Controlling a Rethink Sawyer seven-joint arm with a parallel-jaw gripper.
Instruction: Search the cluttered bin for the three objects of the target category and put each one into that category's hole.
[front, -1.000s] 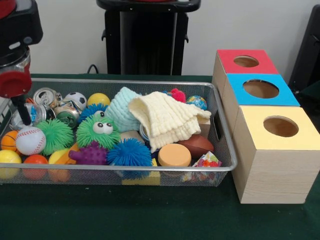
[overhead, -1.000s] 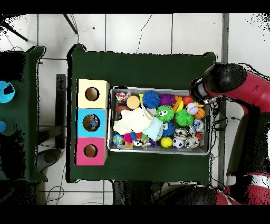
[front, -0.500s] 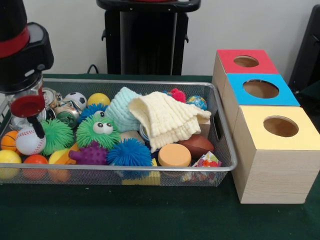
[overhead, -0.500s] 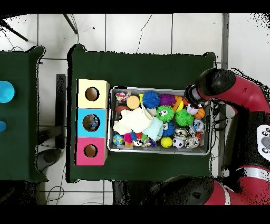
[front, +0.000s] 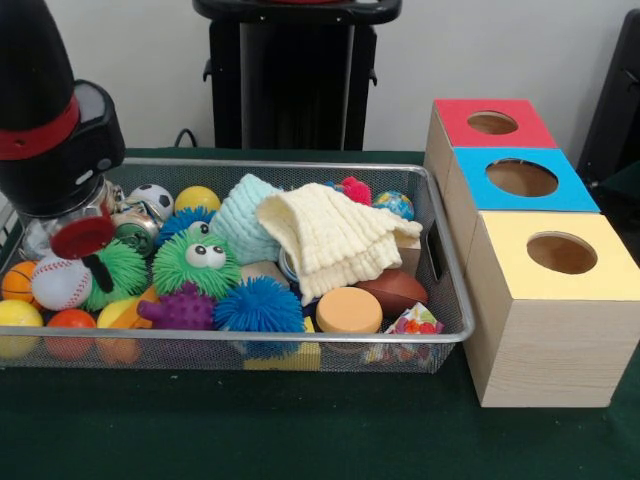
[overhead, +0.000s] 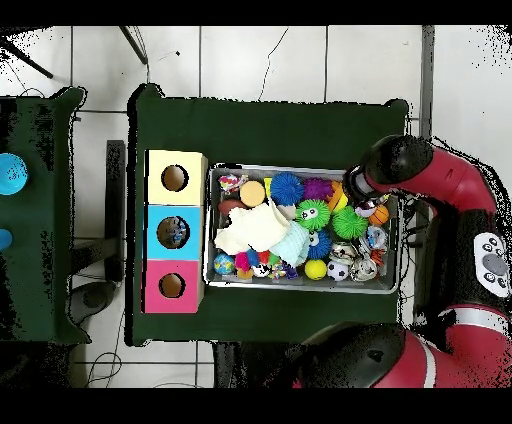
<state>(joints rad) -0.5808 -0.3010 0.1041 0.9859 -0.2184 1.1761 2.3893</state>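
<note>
Here the arm (front: 45, 110) comes down over the left end of the wire bin (front: 300, 345) in the front view, its gripper (front: 90, 255) hanging low over the spiky green ball (front: 122, 268), just beside the baseball (front: 60, 282); a red disc and one dark finger show under the black housing, and the jaws hold nothing, but whether they are open or closed cannot be told. The bin sits on the green worktop (front: 300, 430) and is packed. At its left end lie an orange ball (front: 70, 325), a yellow ball (front: 18, 318), crushed cans (front: 135, 228) and a small football-patterned ball (front: 152, 197). Toward the middle are a green fuzzy ball with eyes (front: 198, 262), a purple knobbly ball (front: 182, 308) and a blue spiky ball (front: 260, 305). A cream cloth (front: 330, 240) is draped over a pale teal knitted piece (front: 243, 215), with a round orange lid (front: 348, 310) and a brown ball (front: 392, 290) below it near the front edge. Just beside the bin's right end stand three wooden boxes in a row, each with a round hole in its top: red (front: 495, 122), blue (front: 522, 178) and yellow (front: 560, 253). In the overhead view the arm (overhead: 440, 185) curves over the bin's corner (overhead: 395, 180) away from the boxes (overhead: 175, 230).
</note>
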